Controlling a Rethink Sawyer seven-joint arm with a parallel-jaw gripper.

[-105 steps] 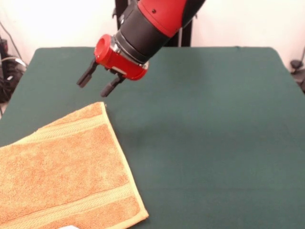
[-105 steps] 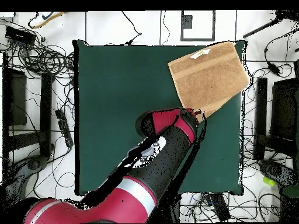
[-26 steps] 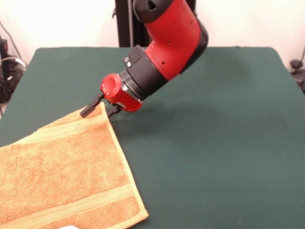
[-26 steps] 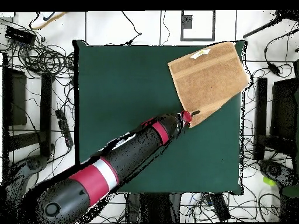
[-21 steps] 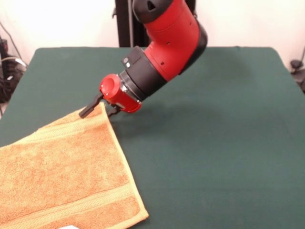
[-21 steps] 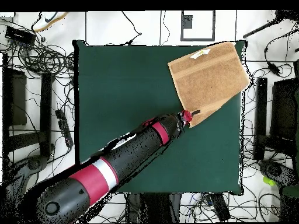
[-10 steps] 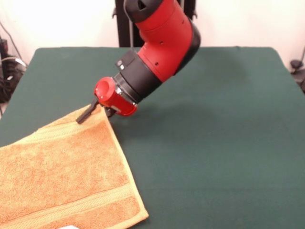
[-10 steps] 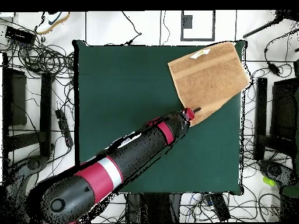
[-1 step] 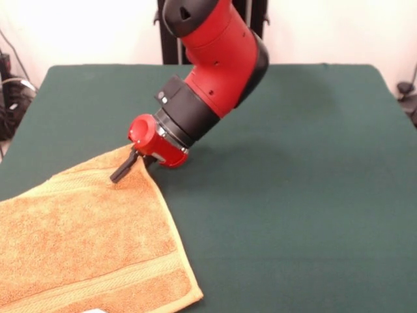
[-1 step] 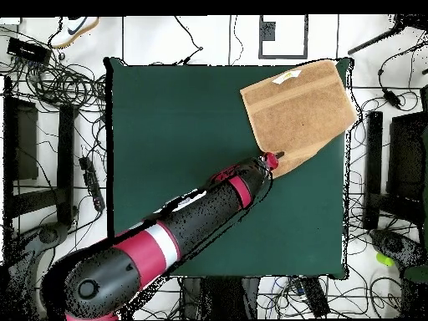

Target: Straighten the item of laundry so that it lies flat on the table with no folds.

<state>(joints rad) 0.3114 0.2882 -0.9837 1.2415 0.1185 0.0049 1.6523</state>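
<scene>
Green cloth table (image 9: 293,195), partly folded terry towel (image 9: 85,241)

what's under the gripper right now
The towel's far corner lies under the gripper, on the green table. Whether a lower finger is beneath the cloth is hidden.

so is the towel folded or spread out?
Partly folded. The towel lies on the table with a part tucked under, both woven bands visible, a fold showing along the far edge.

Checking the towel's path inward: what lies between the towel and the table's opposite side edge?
Only bare green table beyond the towel, apart from the arm, whose gripper sits at the towel's corner. The overhead view shows it.
</scene>
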